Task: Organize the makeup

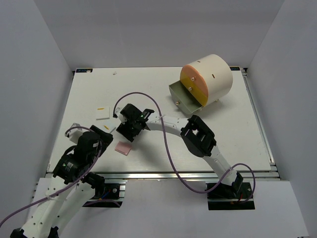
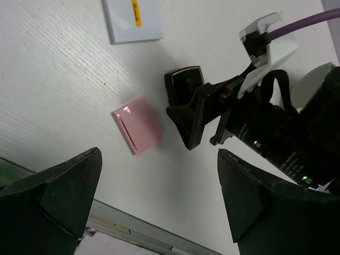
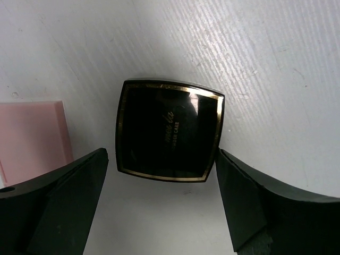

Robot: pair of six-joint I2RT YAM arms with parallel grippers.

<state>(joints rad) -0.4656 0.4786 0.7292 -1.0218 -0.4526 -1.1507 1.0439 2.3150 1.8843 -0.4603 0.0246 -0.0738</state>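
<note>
Early days: my right gripper (image 3: 162, 170) hangs spread astride the compact (image 3: 167, 130), which lies on the table (image 1: 237, 129) near the pink square (image 2: 137, 125). My left gripper (image 2: 159, 178) is spread too, holding nothing. The open drawer (image 1: 185, 101) looks empty, so the sorting is not yet done.

Top-down, compact (image 3: 167, 130) hidden under right gripper (image 1: 128, 130), pink square (image 3: 32, 139) cut off at right wrist view's left edge, yellow slivers (image 1: 101, 108) near table's (image 1: 237, 129) left edge too small to identify.

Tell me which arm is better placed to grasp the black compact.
Right. The right gripper, open, straddles the black compact; the left gripper, also open, faces the pink square.
</note>
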